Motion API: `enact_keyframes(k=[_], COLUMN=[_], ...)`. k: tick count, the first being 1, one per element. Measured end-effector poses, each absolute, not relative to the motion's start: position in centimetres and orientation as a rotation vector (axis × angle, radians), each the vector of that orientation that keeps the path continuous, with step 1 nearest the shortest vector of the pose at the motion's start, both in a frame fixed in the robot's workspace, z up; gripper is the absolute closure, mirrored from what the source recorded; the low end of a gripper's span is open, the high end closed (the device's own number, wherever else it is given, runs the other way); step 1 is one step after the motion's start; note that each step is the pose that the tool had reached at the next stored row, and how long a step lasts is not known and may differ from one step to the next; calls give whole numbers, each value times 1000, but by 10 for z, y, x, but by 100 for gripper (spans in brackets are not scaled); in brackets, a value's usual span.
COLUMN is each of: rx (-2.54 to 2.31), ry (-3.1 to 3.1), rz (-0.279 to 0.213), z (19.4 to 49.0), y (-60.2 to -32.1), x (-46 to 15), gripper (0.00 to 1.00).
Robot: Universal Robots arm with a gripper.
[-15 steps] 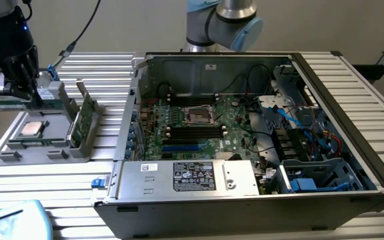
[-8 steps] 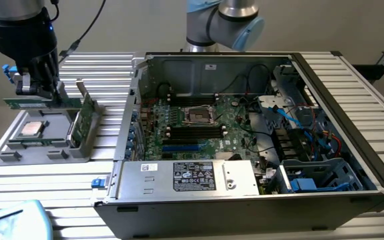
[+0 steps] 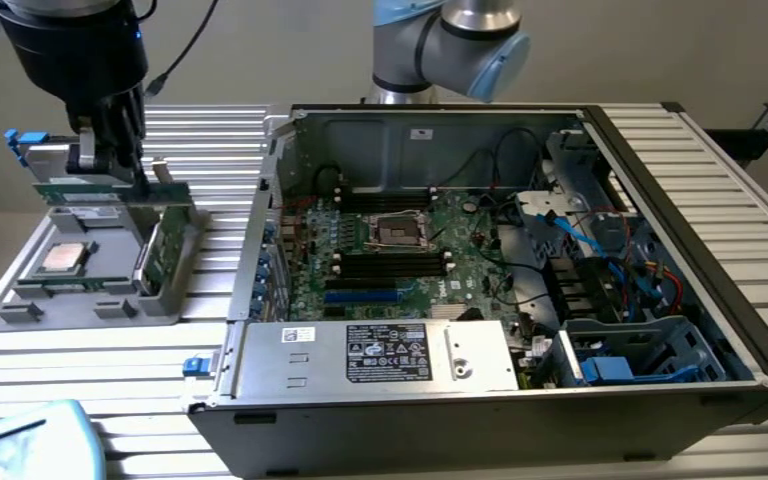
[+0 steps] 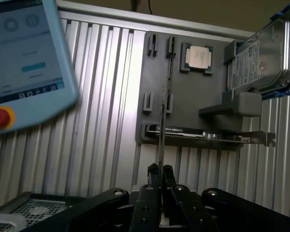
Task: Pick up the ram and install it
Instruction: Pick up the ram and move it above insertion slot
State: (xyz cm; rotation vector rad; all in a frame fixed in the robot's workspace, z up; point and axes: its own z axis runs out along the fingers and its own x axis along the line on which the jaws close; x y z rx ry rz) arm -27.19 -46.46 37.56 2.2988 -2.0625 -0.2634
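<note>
While the ram [image 3: 84, 188] sat clamped between the closed fingers of the gripper [image 3: 104, 172], we saw it hanging above the grey tray [image 3: 37, 305] at the exterior view's left, apparently clear of the tray's holders. It was a thin green board. From the exterior view its long axis ran roughly level. From the wrist view we saw it edge-on as a narrow line [image 4: 162, 125] rising out of the gripper [image 4: 159, 170].

We judged the deciding relation to be this: the dark memory slots [image 3: 384, 262] lay well apart from the ram, toward the exterior view's right, inside the open computer case [image 3: 744, 330]. Their length ran much the same way as the held stick.

On the matte plastic tray below rested a square, silver-topped processor [image 4: 198, 58], a boxy metal drive [image 4: 253, 60] and a long expansion card [image 4: 208, 135] with a shiny bracket. Tray and case stood on a surface [image 3: 104, 365] of ribbed aluminium slats that caught the light. A pale blue pendant [image 4: 24, 58] with a red button lay nearby.
</note>
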Motion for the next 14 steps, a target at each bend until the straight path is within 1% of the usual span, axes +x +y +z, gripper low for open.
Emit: enact_keyframes(k=[8,14], rx=[2306,2314], ry=[-2067,-2071], rz=[-285,-304], z=[401,410], y=[-466,-466], x=[-242,-217], gripper=[86,86])
